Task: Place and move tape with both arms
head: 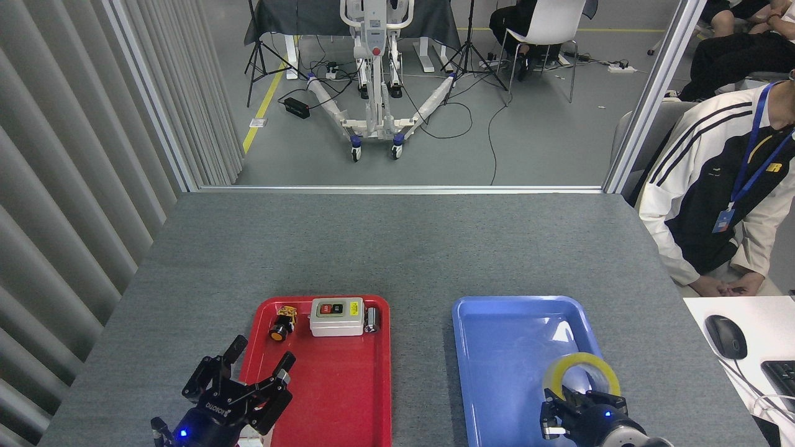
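The tape (582, 367), a yellow translucent roll, lies in the near right part of the blue tray (497, 347), its opening facing up. My right gripper (582, 406) sits at the roll's near rim, its black fingers opening at that rim and hiding it. My left gripper (248, 371) is at the bottom left, over the near left edge of the red tray (348, 397). Its fingers are spread open with nothing between them. It is far from the tape.
On the far end of the red tray are a white switch box (336, 316), a small black-and-yellow push button (282, 323) and a small dark cylinder (371, 320). A seated person (714, 205) is at the table's right. A mouse (725, 336) lies on a white desk.
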`<state>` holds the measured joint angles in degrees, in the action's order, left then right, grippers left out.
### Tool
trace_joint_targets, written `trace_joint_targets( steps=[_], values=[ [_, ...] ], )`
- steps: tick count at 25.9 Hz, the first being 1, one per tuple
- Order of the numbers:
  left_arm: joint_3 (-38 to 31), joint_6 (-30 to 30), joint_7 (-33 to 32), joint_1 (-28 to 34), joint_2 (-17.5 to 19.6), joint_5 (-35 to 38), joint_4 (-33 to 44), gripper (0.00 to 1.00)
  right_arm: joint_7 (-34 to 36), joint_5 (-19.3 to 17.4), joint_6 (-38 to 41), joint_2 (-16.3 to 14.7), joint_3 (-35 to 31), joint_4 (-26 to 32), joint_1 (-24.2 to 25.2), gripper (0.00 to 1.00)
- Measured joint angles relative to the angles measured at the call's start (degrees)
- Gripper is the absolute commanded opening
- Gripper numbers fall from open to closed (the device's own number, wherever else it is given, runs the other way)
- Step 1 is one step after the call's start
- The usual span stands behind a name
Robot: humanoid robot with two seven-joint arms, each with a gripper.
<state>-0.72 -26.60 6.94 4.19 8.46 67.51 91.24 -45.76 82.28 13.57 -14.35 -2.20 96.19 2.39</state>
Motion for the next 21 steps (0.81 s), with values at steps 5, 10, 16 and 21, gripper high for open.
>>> trace_joint_targets(
  steps=[5,10,16,21],
  values=[
    [-1.43,4.78,0.53,1.01,-0.41,1.87,1.47,0.99,-0.28,-0.05,-0.49,0.09,0.83,-0.39,-0.24,1.00],
    [-0.50,11.05,0.60,1.40,-0.62,3.77,1.80,0.99,8.23,-0.41,-0.55,0.49,1.41,0.24,0.68,1.00],
    [1.74,18.46,0.54,1.47,0.30,5.64,1.67,0.99,29.65,-1.07,-0.56,1.50,-0.07,1.46,3.55,1.00],
    [-0.47,23.69,0.46,0.83,0.57,5.42,0.58,0.99,43.24,-1.07,-0.57,3.70,-1.14,1.17,4.87,1.00]
  ],
)
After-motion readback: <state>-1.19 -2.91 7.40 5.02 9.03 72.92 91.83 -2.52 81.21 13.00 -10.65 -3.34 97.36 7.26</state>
